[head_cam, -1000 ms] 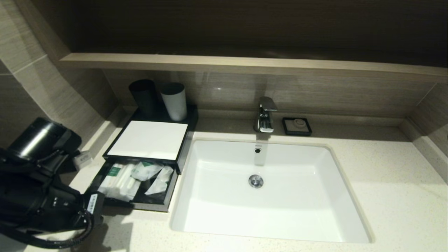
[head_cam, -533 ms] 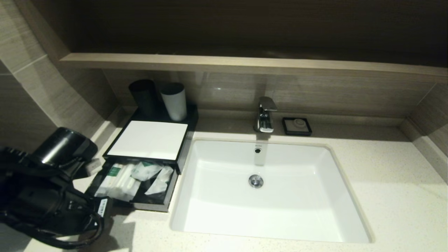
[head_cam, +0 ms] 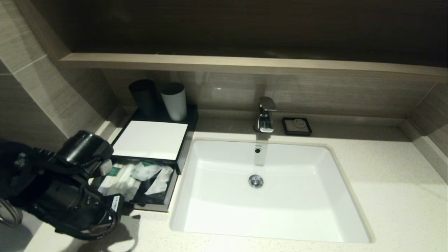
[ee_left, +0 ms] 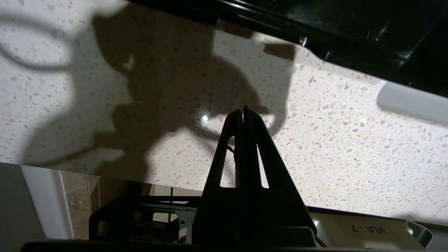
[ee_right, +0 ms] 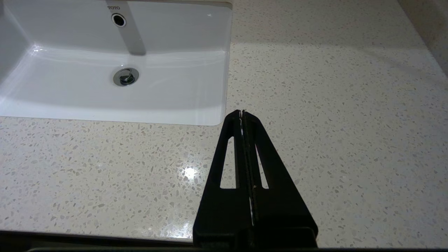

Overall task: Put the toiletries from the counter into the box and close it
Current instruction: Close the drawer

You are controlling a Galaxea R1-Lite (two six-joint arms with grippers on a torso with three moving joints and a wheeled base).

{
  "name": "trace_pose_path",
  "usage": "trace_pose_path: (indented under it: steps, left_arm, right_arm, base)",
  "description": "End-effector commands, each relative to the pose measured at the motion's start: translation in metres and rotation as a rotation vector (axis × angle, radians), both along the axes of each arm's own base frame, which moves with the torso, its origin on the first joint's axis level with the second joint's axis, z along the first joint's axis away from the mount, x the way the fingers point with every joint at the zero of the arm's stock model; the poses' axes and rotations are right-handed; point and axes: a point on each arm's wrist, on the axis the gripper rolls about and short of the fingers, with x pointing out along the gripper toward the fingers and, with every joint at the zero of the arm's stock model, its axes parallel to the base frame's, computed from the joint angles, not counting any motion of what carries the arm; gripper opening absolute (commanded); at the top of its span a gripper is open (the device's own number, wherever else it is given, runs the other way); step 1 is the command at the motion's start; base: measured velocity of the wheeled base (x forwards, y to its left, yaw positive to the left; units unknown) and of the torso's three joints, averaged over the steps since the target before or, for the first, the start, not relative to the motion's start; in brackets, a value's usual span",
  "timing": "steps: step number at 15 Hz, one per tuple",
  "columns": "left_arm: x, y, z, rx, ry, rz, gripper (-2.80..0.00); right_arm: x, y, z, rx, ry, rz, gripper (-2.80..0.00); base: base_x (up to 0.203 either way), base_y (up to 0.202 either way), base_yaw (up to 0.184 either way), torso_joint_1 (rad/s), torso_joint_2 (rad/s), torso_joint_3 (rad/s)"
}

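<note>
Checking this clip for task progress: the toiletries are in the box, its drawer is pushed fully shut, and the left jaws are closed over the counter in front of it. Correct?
Not quite. The head view shows the drawer of the box pulled out, with the toiletries lying in it uncovered. The rest holds: the left gripper has its jaws closed above the counter in front of the box.

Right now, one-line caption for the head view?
Left hand, shut, at open drawer of box; toiletries inside.
</note>
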Motion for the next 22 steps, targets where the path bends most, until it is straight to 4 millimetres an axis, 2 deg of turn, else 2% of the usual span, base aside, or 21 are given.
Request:
trace_pose_path:
  steps: [1, 12, 22]
  left_arm:
    - [0.006, -0.002, -0.007, 0.006, 0.027, 0.003, -2.8]
    - [0.031, -0.006, -0.016, 0.049, -0.016, 0.027, -2.8]
    - [0.051, -0.009, -0.01, 0.031, -0.063, 0.052, -2.8]
  right_arm:
    - [0.0, 0.0, 0.0, 0.0, 0.001, 0.0, -2.8]
    - [0.0, 0.0, 0.0, 0.0, 0.001, 0.0, -2.8]
    - [0.0, 0.0, 0.0, 0.0, 0.001, 0.0, -2.8]
  base:
    - [0.0, 0.0, 0.0, 0.0, 0.0, 0.0]
    - [0.0, 0.0, 0.0, 0.0, 0.0, 0.0]
    - [0.0, 0.0, 0.0, 0.0, 0.0, 0.0]
